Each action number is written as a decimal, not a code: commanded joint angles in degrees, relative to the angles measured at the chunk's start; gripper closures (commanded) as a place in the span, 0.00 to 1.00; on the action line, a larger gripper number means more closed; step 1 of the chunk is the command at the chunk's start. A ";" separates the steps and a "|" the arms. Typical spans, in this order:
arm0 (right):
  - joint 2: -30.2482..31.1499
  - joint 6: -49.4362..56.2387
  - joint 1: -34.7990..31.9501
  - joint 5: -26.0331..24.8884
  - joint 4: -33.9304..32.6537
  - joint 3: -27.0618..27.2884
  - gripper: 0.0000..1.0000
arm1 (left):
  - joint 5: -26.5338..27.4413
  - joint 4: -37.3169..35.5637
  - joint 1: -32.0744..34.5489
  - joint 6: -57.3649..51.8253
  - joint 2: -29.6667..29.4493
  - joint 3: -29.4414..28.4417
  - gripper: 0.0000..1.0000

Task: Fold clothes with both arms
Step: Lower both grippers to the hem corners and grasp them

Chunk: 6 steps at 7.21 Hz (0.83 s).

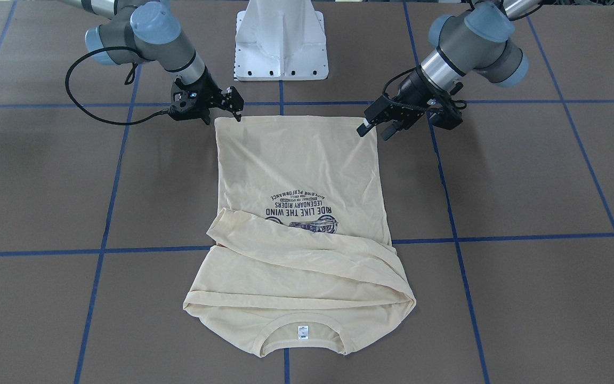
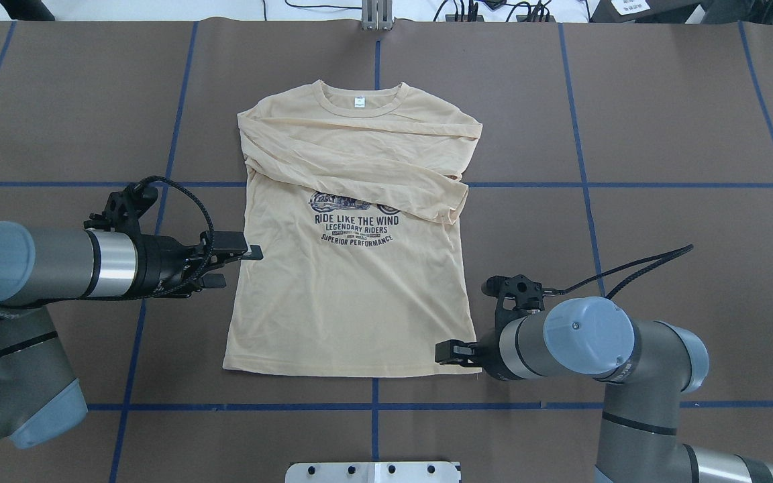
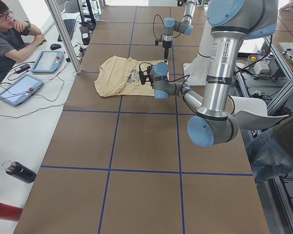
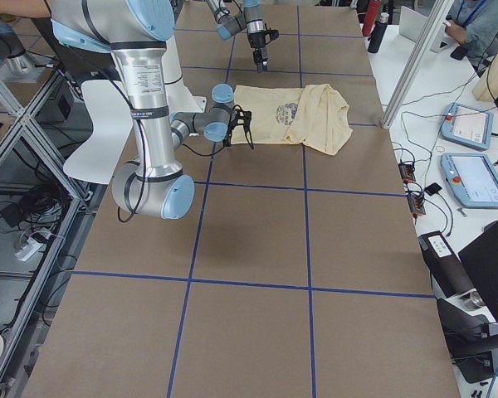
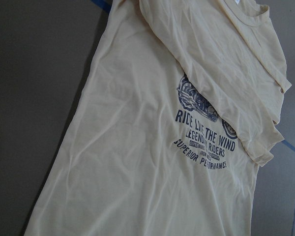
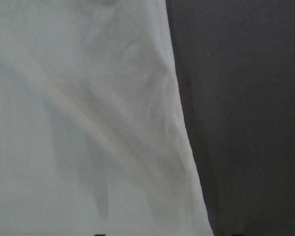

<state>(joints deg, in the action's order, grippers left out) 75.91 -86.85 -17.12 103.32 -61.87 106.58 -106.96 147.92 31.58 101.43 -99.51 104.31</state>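
Note:
The pale cream-yellow shirt (image 1: 296,170) lies flat and print-up on the brown table, both long sleeves folded across the chest and the collar (image 2: 358,102) at the far side. It also shows in the overhead view (image 2: 346,295) and the left wrist view (image 5: 152,147). My left gripper (image 1: 375,129) is open and hovers above the shirt's left side; in the overhead view (image 2: 232,266) it shows beside the left edge. My right gripper (image 2: 450,352) is low at the right hem corner, and its wrist view shows the fabric edge (image 6: 182,128) very close. Its jaws look open.
The white pedestal base (image 1: 281,42) stands behind the hem. Blue tape lines (image 2: 373,406) cross the brown table. A side bench with tablets (image 3: 19,87) and bottles (image 3: 19,171) runs along the far table side, with a seated operator (image 3: 7,34) there.

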 commanded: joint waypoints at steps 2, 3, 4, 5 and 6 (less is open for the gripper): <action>0.02 -1.04 -0.02 0.13 0.00 -0.05 0.64 | 0.09 0.00 -0.20 0.00 -0.25 -0.60 0.00; 0.11 -1.04 -0.02 0.21 -0.09 -0.06 0.63 | 0.09 0.00 -0.21 0.00 -0.34 -0.69 0.00; 0.20 -0.95 -0.19 0.39 -0.09 0.03 0.58 | 0.09 0.00 -0.21 0.00 -0.34 -0.69 0.00; 0.20 -0.95 -0.28 0.65 0.00 0.03 0.58 | 0.09 0.00 -0.21 0.00 -0.43 -0.69 0.00; 0.11 -1.04 -0.28 0.65 -0.09 0.03 0.76 | 0.09 0.00 -0.29 0.00 -0.43 -0.69 0.00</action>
<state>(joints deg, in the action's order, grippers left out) 76.07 -87.83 -17.34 103.86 -61.92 106.60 -106.88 147.92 31.35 101.42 -99.89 103.63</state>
